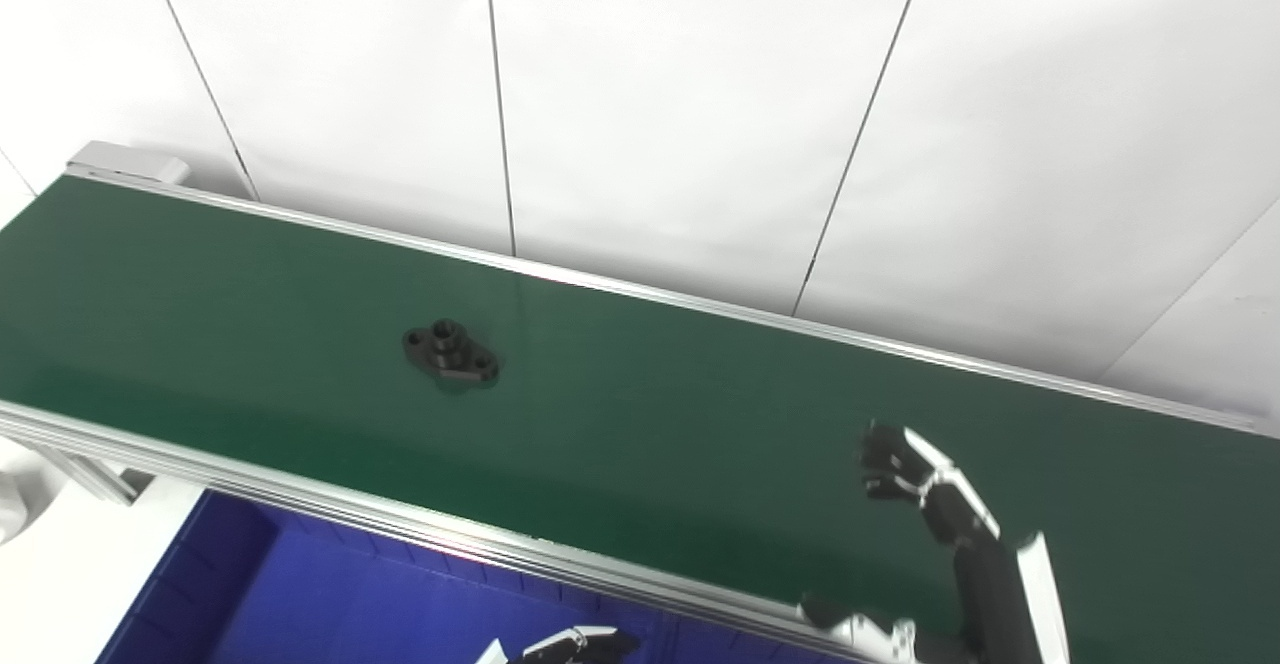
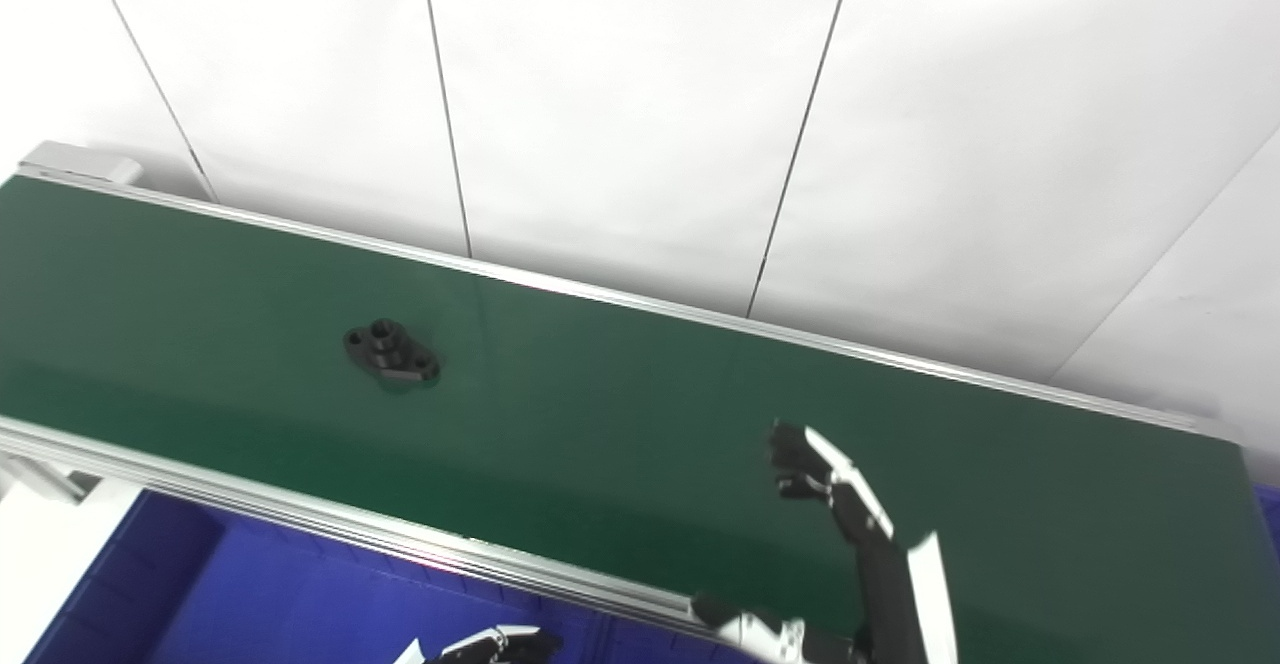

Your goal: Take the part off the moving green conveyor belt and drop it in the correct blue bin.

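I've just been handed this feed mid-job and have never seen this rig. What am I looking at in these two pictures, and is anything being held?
Both pictures come from two cameras side by side on a humanoid robot's head, so they show one scene from slightly different spots. The long dark green conveyor belt with silver rails runs across in front of white wall panels. On it lies one small black flanged metal part with holes, untouched. The right hand, black and white, is raised over the belt well to the part's right, its fingers curled, holding nothing. Only the tips of the left hand show at the bottom edge, above the blue plastic bin in front of the belt.
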Motion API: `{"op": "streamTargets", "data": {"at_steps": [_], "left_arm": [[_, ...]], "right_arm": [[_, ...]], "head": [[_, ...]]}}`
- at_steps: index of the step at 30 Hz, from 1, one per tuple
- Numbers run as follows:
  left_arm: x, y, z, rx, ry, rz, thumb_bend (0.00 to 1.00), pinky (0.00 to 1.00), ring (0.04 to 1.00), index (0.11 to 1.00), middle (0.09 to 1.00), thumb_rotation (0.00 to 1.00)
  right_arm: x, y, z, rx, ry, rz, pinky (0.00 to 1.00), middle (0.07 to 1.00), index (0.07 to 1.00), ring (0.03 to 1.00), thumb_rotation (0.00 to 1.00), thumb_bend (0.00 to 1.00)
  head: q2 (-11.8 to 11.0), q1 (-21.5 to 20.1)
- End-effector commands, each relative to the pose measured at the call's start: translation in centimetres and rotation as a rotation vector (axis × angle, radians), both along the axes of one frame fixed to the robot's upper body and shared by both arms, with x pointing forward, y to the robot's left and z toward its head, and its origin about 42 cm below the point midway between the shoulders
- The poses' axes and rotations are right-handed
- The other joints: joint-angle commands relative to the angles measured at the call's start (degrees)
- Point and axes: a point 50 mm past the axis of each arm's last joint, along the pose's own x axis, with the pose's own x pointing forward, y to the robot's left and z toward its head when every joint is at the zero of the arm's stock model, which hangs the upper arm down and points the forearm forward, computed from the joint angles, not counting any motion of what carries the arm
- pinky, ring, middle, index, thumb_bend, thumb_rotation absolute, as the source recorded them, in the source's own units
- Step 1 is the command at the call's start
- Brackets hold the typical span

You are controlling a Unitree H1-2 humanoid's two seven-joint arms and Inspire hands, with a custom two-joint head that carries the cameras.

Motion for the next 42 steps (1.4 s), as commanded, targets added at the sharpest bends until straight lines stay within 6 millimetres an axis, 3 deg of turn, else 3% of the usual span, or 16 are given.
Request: {"op": "streamTargets", "data": {"at_steps": [1,9,11,25,35,42], "left_arm": [[0.4,0.4,0.5,-0.021,-0.033,-0.006,0.72,0.69,0.758,0.766,0.799,0.5],[0.6,1.5,0.7,-0.016,-0.024,-0.005,0.73,0.7,0.761,0.762,0.801,0.5],[0.7,1.8,0.6,-0.011,-0.021,-0.007,0.73,0.7,0.763,0.762,0.805,0.51],[1.8,3.1,0.1,-0.001,0.01,-0.014,0.71,0.71,0.784,0.766,0.827,0.51],[2.4,3.8,-0.1,-0.014,0.034,-0.016,0.7,0.71,0.796,0.769,0.835,0.49],[3.0,4.4,-0.2,-0.003,0.038,-0.021,0.7,0.7,0.794,0.769,0.837,0.49]], "right_arm": [[0.7,0.2,1.3,-0.036,-0.038,0.006,0.63,0.79,0.821,0.734,0.37,0.81],[3.6,1.6,2.8,-0.144,-0.043,0.022,0.61,0.768,0.798,0.726,0.36,0.87],[4.2,2.1,3.2,-0.157,-0.041,0.025,0.63,0.775,0.801,0.736,0.31,0.87],[8.1,4.9,3.6,-0.29,0.049,0.026,0.7,0.827,0.861,0.784,0.35,0.8],[10.1,6.8,2.7,-0.326,0.093,0.041,0.72,0.83,0.86,0.791,0.33,0.8],[12.1,8.7,2.8,-0.394,0.13,0.042,0.71,0.831,0.87,0.795,0.33,0.8]], "head": [[0.2,-0.9],[1.5,-9.2],[1.6,-10.3],[1.1,-15.6],[0.5,-18.8],[-0.4,-23.2]]}}
